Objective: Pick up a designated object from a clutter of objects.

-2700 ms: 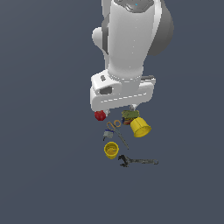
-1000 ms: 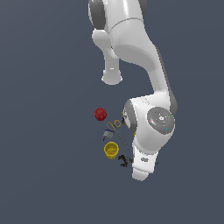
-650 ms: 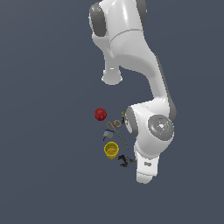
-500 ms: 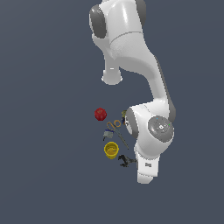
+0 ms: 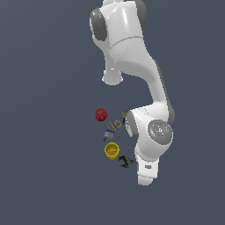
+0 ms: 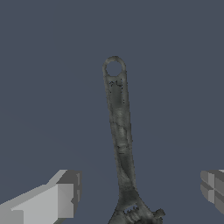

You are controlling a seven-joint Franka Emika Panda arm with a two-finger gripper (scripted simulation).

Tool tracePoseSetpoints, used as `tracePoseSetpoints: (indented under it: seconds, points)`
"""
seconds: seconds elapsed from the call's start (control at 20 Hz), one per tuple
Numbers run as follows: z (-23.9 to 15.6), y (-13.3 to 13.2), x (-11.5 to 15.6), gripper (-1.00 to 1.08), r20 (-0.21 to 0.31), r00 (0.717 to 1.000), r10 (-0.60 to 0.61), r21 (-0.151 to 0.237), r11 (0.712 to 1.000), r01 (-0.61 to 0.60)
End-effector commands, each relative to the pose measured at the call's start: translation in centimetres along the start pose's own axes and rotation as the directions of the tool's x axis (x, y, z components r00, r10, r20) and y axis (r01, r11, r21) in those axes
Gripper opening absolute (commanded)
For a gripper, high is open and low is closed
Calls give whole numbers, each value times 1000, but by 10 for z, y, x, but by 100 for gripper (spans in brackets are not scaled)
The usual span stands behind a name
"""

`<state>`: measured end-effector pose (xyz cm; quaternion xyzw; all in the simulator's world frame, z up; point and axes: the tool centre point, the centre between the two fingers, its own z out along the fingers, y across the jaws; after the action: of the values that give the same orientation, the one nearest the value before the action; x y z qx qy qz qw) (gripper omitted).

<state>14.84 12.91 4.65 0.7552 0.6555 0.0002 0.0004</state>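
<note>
The dark grey wrench (image 6: 120,131) lies flat on the grey floor. In the wrist view its ring end (image 6: 113,68) points away and its jawed head (image 6: 136,213) lies at the frame's edge. My gripper (image 6: 139,190) is open, with one finger (image 6: 52,200) on each side of the wrench near its head, not touching it. In the exterior view only the wrench head (image 5: 125,161) shows beside the hand (image 5: 146,172); the fingers are hidden there.
In the exterior view a red ball (image 5: 101,114), scissors with orange rings (image 5: 117,125), a small grey item (image 5: 108,135) and a yellow cup (image 5: 111,150) lie to the left of the arm. The arm hides the second cup; a green edge (image 5: 125,114) peeks out.
The arm swung from above the clutter down over the wrench, hiding the second yellow cup. In the last second the hand has sunk slightly lower.
</note>
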Motion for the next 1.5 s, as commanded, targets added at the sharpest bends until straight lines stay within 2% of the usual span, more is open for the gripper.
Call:
tracePoseSetpoints:
  seconds: [0.0, 0.25, 0.5, 0.55, 1.45]
  points:
    - [12, -1, 0, 100, 0, 1000, -1, 1, 1000, 1]
    - [35, -1, 0, 100, 0, 1000, -4, 1, 1000, 4]
    - [39, 0, 1, 100, 0, 1000, -4, 1, 1000, 4]
    - [39, 0, 1, -100, 0, 1000, -4, 1, 1000, 4]
    - [28, -5, -3, -100, -1, 1000, -7, 1, 1000, 7]
